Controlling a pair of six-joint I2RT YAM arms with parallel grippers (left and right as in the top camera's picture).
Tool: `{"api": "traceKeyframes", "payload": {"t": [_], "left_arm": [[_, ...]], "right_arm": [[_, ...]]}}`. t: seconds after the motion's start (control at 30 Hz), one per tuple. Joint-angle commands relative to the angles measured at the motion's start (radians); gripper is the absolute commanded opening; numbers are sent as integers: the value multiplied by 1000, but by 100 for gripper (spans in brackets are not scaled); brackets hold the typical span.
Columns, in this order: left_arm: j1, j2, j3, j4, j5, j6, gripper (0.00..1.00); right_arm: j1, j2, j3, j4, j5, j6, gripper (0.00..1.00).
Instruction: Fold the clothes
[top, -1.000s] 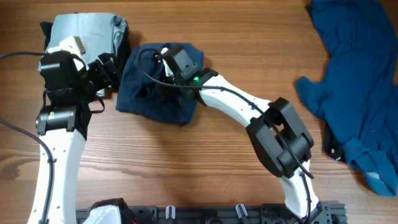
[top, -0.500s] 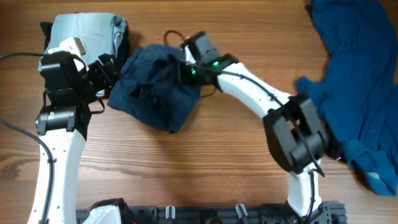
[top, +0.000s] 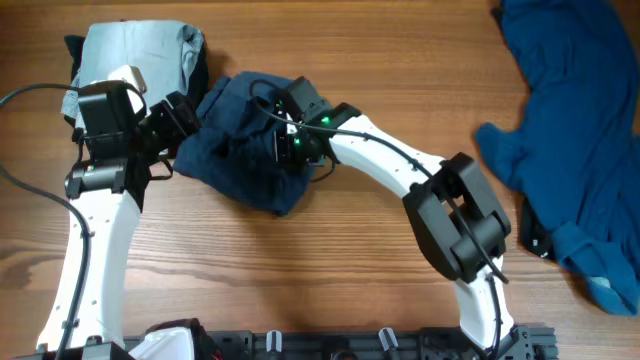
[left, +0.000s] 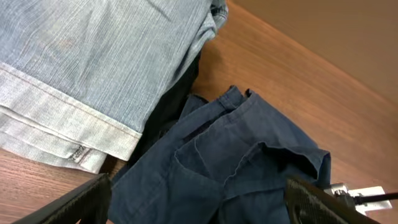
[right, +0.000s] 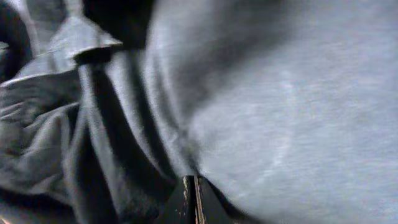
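A crumpled navy garment (top: 235, 155) lies at the table's centre left. My right gripper (top: 292, 146) is pressed into its right side, shut on a pinch of the cloth; in the right wrist view the closed fingertips (right: 194, 200) sit buried in the fabric (right: 267, 106). My left gripper (top: 178, 118) is open and empty at the garment's left edge; in the left wrist view its fingers (left: 199, 194) straddle the navy cloth (left: 230, 155) without touching it. A folded light-grey denim piece (top: 135, 50) lies at the back left, also in the left wrist view (left: 81, 62).
A large teal-blue garment (top: 570, 130) lies spread and unfolded along the table's right side. A dark cloth edge (left: 180, 93) peeks out under the folded denim. Bare wooden table (top: 330, 280) runs across the front.
My right gripper swung up and right, then came back down and left, dragging the navy garment into a more bunched heap shifted left. My left arm moved slightly right toward it.
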Motion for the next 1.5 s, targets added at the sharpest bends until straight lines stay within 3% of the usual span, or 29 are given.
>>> {"api": "traceKeyframes", "payload": {"t": [0.0,0.17,0.33,0.4,0.47,0.5,0.53,0.67,0.83,1.0,1.23,1.27,1.37,1.47], "left_arm": [[8,28,8,-7,31,-8,88],[7,67,8,-7,77,-5,88],[-93,200,8,11,144,98,89],[-144,284,8,53,148,101,92],[-175,362,8,115,158,101,92],[-182,395,8,143,174,104,92],[-183,432,8,181,197,109,93],[-182,523,8,266,208,174,93],[-183,590,8,371,308,175,90],[-209,594,8,447,510,175,81],[-280,594,8,497,528,175,78],[-287,594,8,497,528,175,70],[-307,594,8,497,528,175,4],[-309,594,8,507,528,175,4]], "right_arm": [[-55,39,-13,-26,-2,-33,4],[-169,87,-13,-36,-18,-170,5],[-290,87,29,-43,-17,-586,7],[-298,87,36,-86,36,-687,7],[-298,84,57,-142,35,-722,35],[-298,76,79,-174,26,-720,68],[-298,58,105,-208,20,-716,80],[-299,-60,212,-328,21,-711,98],[-315,-219,241,-356,22,-648,99],[-399,-287,241,-361,13,-561,99],[-420,-287,240,-380,-5,-565,99],[-420,-287,240,-380,-5,-565,99],[-420,-287,240,-381,-2,-564,99],[-420,-287,240,-399,-2,-563,99]]}}
